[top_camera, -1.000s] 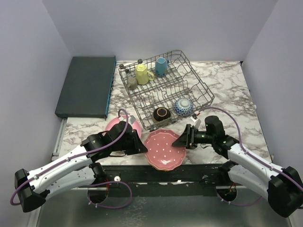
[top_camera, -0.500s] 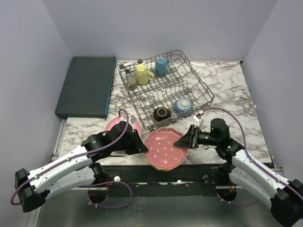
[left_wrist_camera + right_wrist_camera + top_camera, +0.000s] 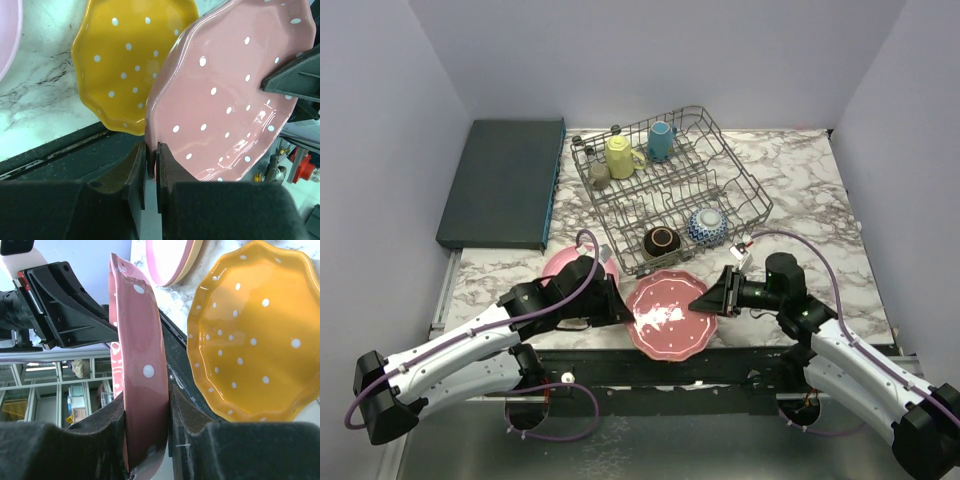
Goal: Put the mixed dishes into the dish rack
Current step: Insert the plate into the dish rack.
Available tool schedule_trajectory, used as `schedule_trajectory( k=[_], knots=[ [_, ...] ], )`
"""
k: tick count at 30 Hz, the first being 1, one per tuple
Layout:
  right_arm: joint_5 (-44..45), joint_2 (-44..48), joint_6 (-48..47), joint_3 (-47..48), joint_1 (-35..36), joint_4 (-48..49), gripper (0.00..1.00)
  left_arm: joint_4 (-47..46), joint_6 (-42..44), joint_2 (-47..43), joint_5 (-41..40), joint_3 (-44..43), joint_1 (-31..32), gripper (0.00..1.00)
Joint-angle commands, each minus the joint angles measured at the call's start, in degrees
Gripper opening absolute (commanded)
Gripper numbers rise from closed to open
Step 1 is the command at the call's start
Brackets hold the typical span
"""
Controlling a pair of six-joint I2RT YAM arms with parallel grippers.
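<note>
A pink white-dotted plate (image 3: 669,313) is held off the table by both grippers. My left gripper (image 3: 623,312) is shut on its left rim, seen close in the left wrist view (image 3: 151,160). My right gripper (image 3: 705,303) is shut on its right rim, with the plate edge-on between the pads (image 3: 147,440). An orange dotted plate (image 3: 130,65) lies flat on the marble below it and also shows in the right wrist view (image 3: 250,335). The grey wire dish rack (image 3: 740,185) stands behind.
The rack holds a yellow mug (image 3: 619,156), a blue mug (image 3: 661,140), a grey-green mug (image 3: 600,175), a brown bowl (image 3: 662,241) and a blue-white bowl (image 3: 706,226). A plain pink plate (image 3: 560,262) lies by my left arm. A dark teal slab (image 3: 503,195) lies at the far left.
The right gripper has moved in onto the pink dotted plate's right rim. The plate has risen and tilted off the orange plate, with the left gripper still on its left rim.
</note>
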State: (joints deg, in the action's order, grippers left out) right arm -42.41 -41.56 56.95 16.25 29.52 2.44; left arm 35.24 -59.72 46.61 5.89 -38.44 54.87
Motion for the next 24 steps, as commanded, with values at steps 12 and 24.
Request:
schedule_trajectory(
  k=[12,24],
  knots=[
    [6.6,1.7,-5.8,11.7,0.4,-12.7,0.00,-3.9,5.9,4.7,-5.0,-6.1,-0.1,0.48],
    [18.0,-1.5,-15.4,28.1,0.4,-27.6,0.00,3.5,15.0,7.8,-16.0,-15.1,-0.2,0.66]
  ],
)
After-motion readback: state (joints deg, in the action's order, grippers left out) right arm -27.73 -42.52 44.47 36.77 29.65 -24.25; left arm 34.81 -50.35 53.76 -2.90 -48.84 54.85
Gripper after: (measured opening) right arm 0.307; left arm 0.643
